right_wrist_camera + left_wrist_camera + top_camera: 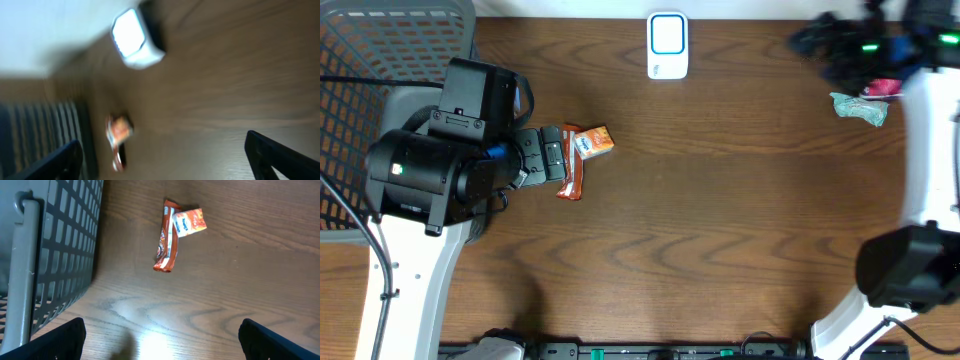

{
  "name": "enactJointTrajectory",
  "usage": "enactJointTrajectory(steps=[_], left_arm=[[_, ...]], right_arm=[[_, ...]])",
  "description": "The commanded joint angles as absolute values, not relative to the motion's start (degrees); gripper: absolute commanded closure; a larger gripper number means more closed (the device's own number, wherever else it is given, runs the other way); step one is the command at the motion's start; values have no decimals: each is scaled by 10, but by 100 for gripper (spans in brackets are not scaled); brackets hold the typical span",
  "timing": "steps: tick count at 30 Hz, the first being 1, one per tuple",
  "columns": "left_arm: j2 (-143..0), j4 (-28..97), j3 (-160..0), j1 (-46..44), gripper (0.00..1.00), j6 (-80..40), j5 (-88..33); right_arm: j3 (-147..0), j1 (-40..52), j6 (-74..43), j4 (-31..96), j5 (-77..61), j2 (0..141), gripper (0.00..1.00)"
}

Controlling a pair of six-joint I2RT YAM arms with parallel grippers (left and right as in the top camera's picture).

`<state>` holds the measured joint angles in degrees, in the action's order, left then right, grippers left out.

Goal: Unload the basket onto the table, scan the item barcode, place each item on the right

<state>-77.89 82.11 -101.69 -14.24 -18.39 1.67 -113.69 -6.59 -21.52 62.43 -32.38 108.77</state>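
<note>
Both pairs of jaws wide; mesh basket [380,60] near two orange packets [167,240], scanner [667,45] well apart.

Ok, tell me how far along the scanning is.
Done: perhaps the green wrapper, lying apart at the right; unconfirmed. In hand: nothing; the left gripper hangs open near the snack bar and orange packet, right gripper open too. Left: carry both to the scanner.
</note>
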Motion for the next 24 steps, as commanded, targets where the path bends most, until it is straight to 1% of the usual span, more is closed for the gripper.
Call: enactJointTrajectory(steps=[1, 2, 3, 8, 12, 14, 17, 24], left_arm=[[-778, 822, -1017, -140, 2, -191, 20], [-778, 822, -1017, -140, 2, -191, 20], [-778, 822, -1017, -140, 2, -191, 20], [-778, 822, -1017, -140, 2, -191, 20], [-778, 822, -1017, -140, 2, -191, 20], [-778, 823, -1017, -140, 2, -191, 20], [-778, 822, -1017, -140, 2, -191, 20], [-778, 822, -1017, -140, 2, -191, 20]], right_arm=[[-1129, 18, -74, 634, -340, 1103, 10], [-1128, 46, -45, 636, -340, 1106, 12], [-1128, 67, -34, 637, -339, 1108, 1], [-1128, 161, -25, 618, -281, 1113, 1], [-1128, 220, -25, 608, -159, 1116, 1], [-1126, 238, -25, 605, -133, 1120, 1], [-1126, 253, -27, 599, -138, 1134, 1], [-1126, 263, -27, 607, -136, 1174, 1]])
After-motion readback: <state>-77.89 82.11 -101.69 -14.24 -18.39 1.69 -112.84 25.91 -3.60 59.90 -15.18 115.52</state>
